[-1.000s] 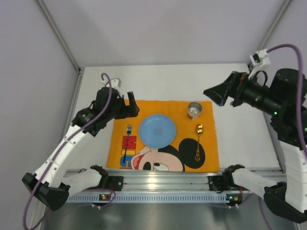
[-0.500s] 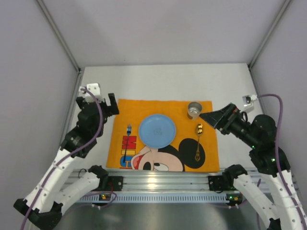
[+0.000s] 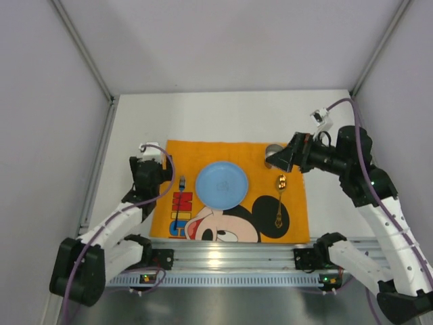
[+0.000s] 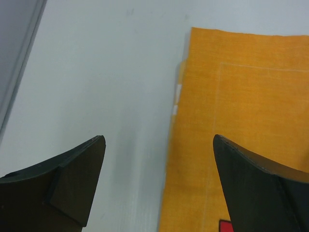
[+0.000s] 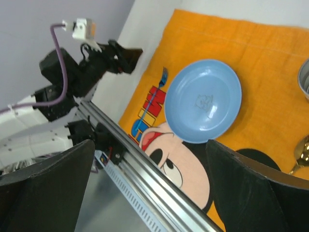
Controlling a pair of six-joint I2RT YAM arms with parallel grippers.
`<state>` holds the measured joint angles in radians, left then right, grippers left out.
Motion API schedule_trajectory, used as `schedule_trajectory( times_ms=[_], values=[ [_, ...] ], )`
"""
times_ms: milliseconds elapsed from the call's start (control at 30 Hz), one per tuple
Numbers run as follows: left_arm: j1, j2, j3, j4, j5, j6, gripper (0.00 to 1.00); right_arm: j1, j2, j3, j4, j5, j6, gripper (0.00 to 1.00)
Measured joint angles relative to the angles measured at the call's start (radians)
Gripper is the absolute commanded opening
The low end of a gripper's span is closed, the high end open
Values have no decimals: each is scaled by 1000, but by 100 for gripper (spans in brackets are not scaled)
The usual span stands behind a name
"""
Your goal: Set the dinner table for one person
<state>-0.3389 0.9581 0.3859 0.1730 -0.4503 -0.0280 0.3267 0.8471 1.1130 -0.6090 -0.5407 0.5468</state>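
White dinner table (image 3: 223,112) is sitting betw. grey walls (image 3: 223,40), w/ orange placemat (image 3: 203,152) lying near its front edge. Left gripper (image 4: 159,140) & right gripper (image 5: 149,142) are gaping open, empty. Rt wrist cam is showing blue plate (image 5: 203,101); left wrist cam is showing only the mat's edge.

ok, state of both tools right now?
Left tool: open, holding nothing.
Right tool: open, holding nothing.

White dinner table (image 3: 223,115), orange placemat (image 3: 216,150) lying flat
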Motion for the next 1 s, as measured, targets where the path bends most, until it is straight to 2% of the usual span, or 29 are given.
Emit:
schedule_trajectory(
  times_ms=[167, 267, 433, 567, 733, 1000],
  values=[
    [214, 199, -30, 203, 73, -101, 99, 19, -31, -106, -35, -7, -42, 100],
    [270, 306, -28, 316, 103, -101, 99, 19, -35, -118, -51, -2, -49, 100],
    [287, 508, 2, 454, 157, -78, 99, 20, -21, -96, -55, 62, -64, 100],
    [290, 591, 13, 553, 232, -51, 99, 20, 49, -36, -26, 86, -44, 100],
    [309, 602, -5, 661, 311, -44, 99, 20, 135, 6, -11, 99, -38, 100],
    [312, 605, -47, 772, 342, -39, 99, 20, 173, 9, -9, 111, -59, 100]
  ],
)
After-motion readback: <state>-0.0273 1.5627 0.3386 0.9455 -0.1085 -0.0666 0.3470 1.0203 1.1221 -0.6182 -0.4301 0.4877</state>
